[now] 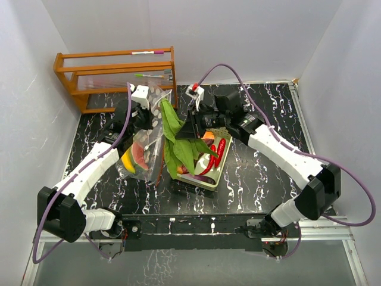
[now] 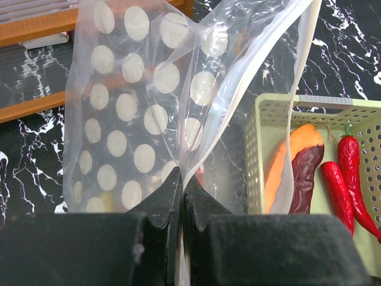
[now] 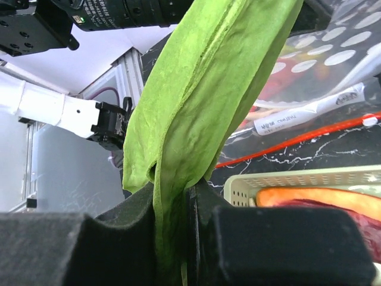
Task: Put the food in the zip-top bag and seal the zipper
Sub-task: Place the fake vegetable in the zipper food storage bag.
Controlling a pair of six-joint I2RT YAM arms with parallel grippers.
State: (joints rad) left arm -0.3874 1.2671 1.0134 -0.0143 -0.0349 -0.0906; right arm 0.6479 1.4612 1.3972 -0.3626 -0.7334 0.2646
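Zip-top bag [image 2: 137, 107] tight in left gripper [image 2: 181, 179], green leaf [image 3: 208, 101] (limp) tight in right gripper [image 3: 175, 187].

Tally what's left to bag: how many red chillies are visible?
2, both in the basket: a longer chilli and, beside it, a shorter chilli. The leaf may hide more.

This was a robot lab test cell. White walls [image 1: 238, 36] boxed in a black marbled table [image 1: 256, 179]. A left arm [image 1: 89, 173] and right arm [image 1: 280, 149] were bolted to a metal frame [image 1: 339, 236], purple cables [image 1: 225, 65] looped loose, and toy food [image 1: 221, 150] served as props.
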